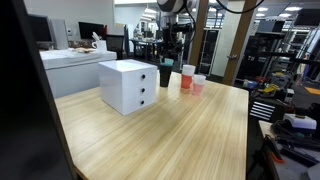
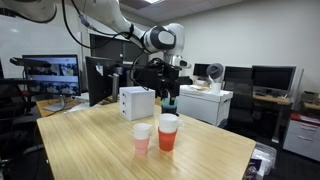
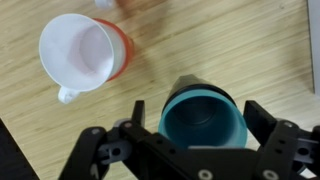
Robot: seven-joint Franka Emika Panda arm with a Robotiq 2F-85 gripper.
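jaws of the gripper (image 3: 198,116) stand spread on either side of the teal cup (image 3: 202,124), one finger beside each wall, but i cannot tell whether the pads press the walls or only flank them. the cup stands upright in a black cup on the wooden table (image 1: 180,130), directly under the wrist, with its open mouth facing the camera and its long axis in line with the gripper's approach. the orange cup (image 3: 118,48), with a white cup (image 3: 82,55) nested in it, sits apart, outside the fingers' span.
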